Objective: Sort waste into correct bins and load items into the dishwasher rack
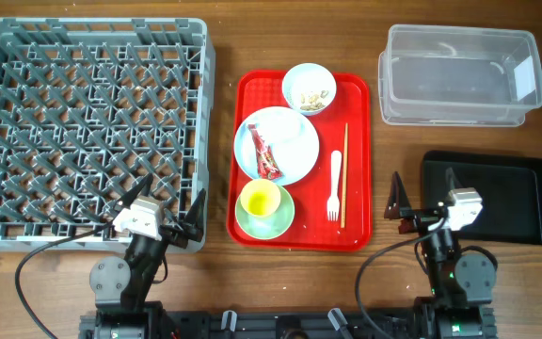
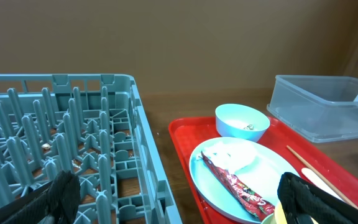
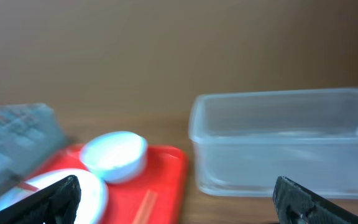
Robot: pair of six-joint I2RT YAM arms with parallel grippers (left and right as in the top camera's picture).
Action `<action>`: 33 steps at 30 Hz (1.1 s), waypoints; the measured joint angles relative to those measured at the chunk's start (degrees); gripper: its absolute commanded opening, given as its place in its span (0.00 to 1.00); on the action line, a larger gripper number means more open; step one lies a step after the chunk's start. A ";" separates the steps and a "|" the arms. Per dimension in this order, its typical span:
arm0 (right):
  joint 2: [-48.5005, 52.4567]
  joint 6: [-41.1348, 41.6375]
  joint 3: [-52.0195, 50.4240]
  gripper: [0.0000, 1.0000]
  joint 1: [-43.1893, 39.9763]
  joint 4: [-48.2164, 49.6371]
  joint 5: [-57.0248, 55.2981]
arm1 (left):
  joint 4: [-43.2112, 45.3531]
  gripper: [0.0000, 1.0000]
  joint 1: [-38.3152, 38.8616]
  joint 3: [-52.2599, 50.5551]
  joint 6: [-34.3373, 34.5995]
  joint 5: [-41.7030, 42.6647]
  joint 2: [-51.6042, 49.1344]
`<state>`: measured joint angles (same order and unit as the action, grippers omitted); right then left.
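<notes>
On the light blue plate (image 1: 301, 155) lie a red wrapper (image 1: 263, 153) and a white tissue (image 1: 290, 132). Food scraps (image 1: 312, 97) lie in a white bowl (image 1: 291, 80). A yellow cup (image 1: 260, 198) stands in a mint bowl (image 1: 280, 221). A white fork (image 1: 335, 185) and chopsticks (image 1: 344, 174) lie beside them. The grey dishwasher rack (image 1: 92, 30) is at the left. The clear tub (image 1: 459, 66) and black tray (image 1: 502, 202) are at the right. My left gripper (image 1: 171, 196) is open over the rack's near right corner. My right gripper (image 1: 425, 184) is open beside the black tray.
All the dishes sit on a red serving tray (image 1: 356, 113) in the middle of the wooden table. The left wrist view shows the rack wall (image 2: 148, 143), the plate (image 2: 204, 177) and the wrapper (image 2: 238, 183). The right wrist view shows the tub (image 3: 278, 140), blurred.
</notes>
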<state>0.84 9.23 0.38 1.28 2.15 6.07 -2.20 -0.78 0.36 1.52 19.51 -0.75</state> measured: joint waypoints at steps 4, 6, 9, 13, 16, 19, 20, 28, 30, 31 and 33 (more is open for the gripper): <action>0.00 21.86 0.00 1.00 0.00 1.53 4.31 | 0.00 1.00 0.00 0.00 0.00 -0.02 0.00; 0.02 34.64 -0.04 1.00 0.00 3.37 5.77 | 0.00 1.00 0.00 0.00 -0.02 -0.02 0.00; 0.44 44.65 -0.02 1.00 0.02 19.74 9.05 | -0.02 1.00 0.00 0.02 -0.07 -0.17 -0.02; 3.43 48.76 4.39 1.00 0.00 28.35 10.67 | -0.02 1.00 0.00 0.02 -0.35 -0.20 -0.04; 12.09 45.00 14.56 1.00 0.00 20.55 13.31 | 0.00 1.00 0.00 0.02 -0.39 -0.20 -0.04; 28.24 35.67 32.28 1.00 0.00 7.78 19.71 | -0.02 1.00 0.00 0.02 -0.39 -0.20 -0.09; 34.32 32.41 39.08 1.00 -0.04 0.70 22.75 | -0.02 1.00 0.00 0.02 -0.42 -0.22 -0.11; 73.40 11.58 83.47 1.00 6.54 -46.66 30.99 | -0.02 1.00 0.00 0.02 -0.42 -0.42 -0.09; 79.19 9.84 90.01 1.00 11.19 -51.82 27.06 | -0.04 1.00 0.00 0.02 -0.42 -0.42 -0.09; 81.13 9.64 91.30 1.00 13.18 -52.19 25.70 | -0.04 1.00 0.00 0.02 -0.42 -0.42 -0.09; 84.83 11.61 91.80 1.00 17.00 -52.78 23.80 | -0.04 1.00 0.00 0.02 -0.42 -0.42 -0.09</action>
<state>85.67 20.84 92.18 18.28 -50.63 29.87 -2.24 -0.78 0.38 1.10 19.09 -0.84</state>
